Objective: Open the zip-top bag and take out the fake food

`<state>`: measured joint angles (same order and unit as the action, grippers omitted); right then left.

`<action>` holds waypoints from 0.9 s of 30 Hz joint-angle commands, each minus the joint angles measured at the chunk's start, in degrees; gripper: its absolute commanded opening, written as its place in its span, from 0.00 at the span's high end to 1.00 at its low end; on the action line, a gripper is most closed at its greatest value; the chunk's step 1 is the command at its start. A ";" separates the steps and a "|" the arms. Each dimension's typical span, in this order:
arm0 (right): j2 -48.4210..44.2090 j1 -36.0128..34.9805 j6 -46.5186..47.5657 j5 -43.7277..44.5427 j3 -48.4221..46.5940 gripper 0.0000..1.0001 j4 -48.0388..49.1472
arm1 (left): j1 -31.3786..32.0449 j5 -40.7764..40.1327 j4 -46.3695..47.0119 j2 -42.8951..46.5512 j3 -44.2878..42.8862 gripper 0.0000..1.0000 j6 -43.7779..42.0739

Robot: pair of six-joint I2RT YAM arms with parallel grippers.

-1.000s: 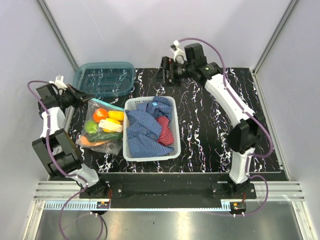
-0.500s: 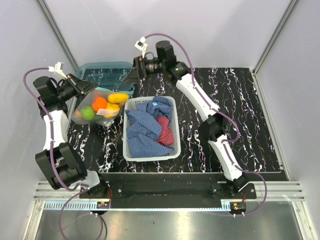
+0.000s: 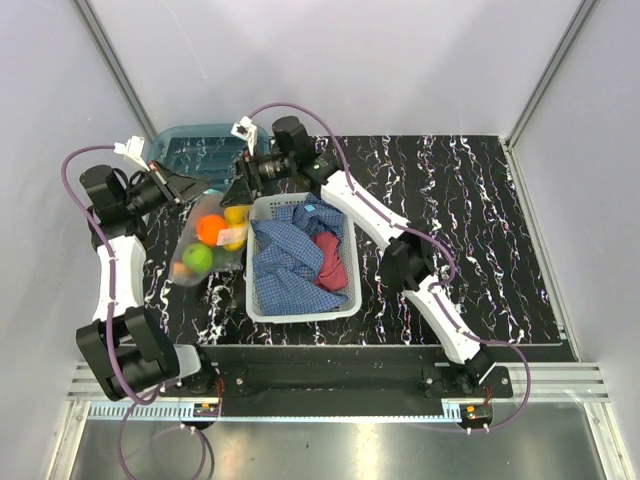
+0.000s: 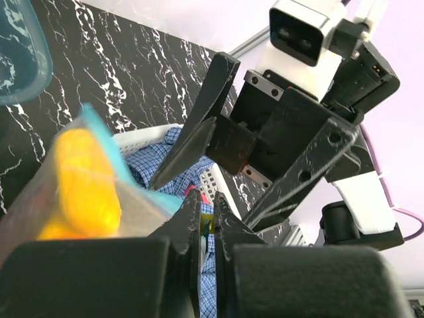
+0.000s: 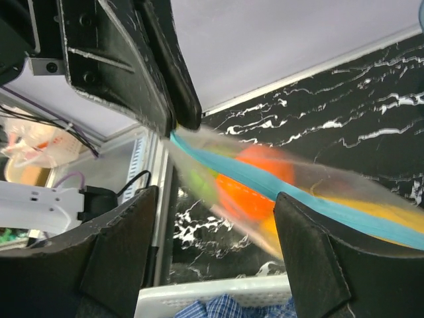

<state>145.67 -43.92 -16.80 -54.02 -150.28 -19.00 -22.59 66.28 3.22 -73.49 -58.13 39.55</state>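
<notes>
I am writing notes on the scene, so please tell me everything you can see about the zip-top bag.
The zip-top bag is a clear, crinkly plastic pouch with a teal zip strip along its mouth, which seems closed. Orange, yellow and lime-green fake food shows through it. The shut left gripper pinches its top corner, so it hangs tilted beside the white basket. The open right gripper straddles the strip without gripping it.

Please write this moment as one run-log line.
left gripper: shut on zip-top bag | right gripper: open at bag mouth | fake food: inside bag
</notes>
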 commanded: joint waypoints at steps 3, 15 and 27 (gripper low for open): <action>-2.93 -1.61 6.59 4.70 2.17 0.19 3.62 | 0.35 2.80 1.00 4.23 0.21 1.00 -0.44; -7.15 -1.52 16.27 8.24 4.12 0.02 3.36 | 0.44 4.20 -0.23 4.85 0.30 1.00 -1.23; -6.36 -1.43 18.03 5.85 1.84 0.03 3.80 | 2.28 6.40 -0.67 4.15 -1.11 1.00 -2.72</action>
<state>142.67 -45.47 -0.80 -47.64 -145.80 -17.65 -21.28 68.95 0.89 -70.46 -57.47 37.76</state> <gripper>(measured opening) 0.978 0.053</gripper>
